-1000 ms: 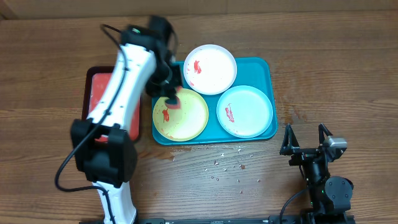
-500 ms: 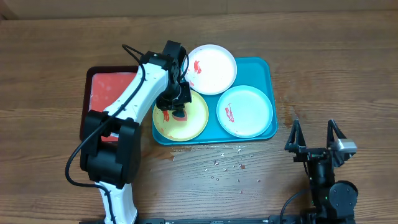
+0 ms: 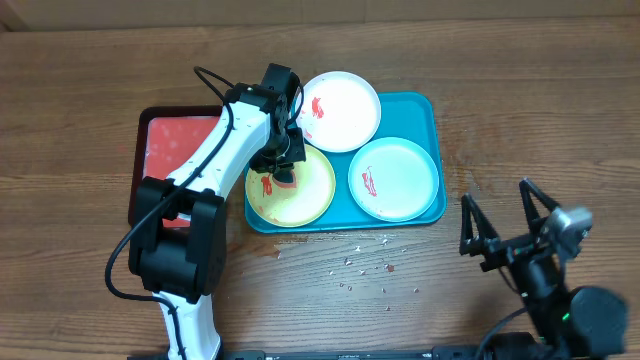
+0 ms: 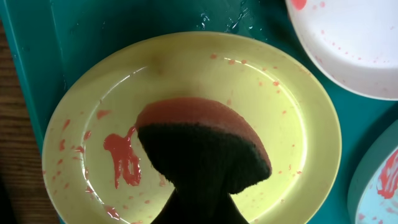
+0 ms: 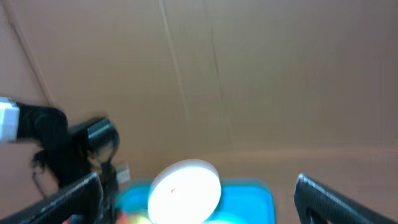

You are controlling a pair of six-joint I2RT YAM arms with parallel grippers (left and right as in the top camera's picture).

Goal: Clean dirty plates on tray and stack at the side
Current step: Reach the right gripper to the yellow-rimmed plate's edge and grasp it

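The teal tray (image 3: 430, 110) holds three plates. The yellow-green plate (image 3: 310, 195) lies at its front left, the white plate (image 3: 345, 110) at the back, the light-blue plate (image 3: 400, 175) at the right. All carry red smears. My left gripper (image 3: 285, 172) is shut on a red sponge with a dark pad (image 4: 205, 140), pressed on the yellow-green plate (image 4: 298, 124) beside a red smear (image 4: 121, 158). My right gripper (image 3: 507, 225) is open and empty, raised off the table to the right front of the tray. Its view shows the white plate (image 5: 186, 186) and the tray (image 5: 255, 196).
A smaller red tray (image 3: 165, 150) with a dark rim lies left of the teal tray, partly under my left arm. Small crumbs (image 3: 365, 265) are scattered on the wooden table in front of the teal tray.
My left gripper lowered the sponge onto the yellow-green plate. My right arm has risen and tilted, the open gripper now higher and pointing toward the tray.
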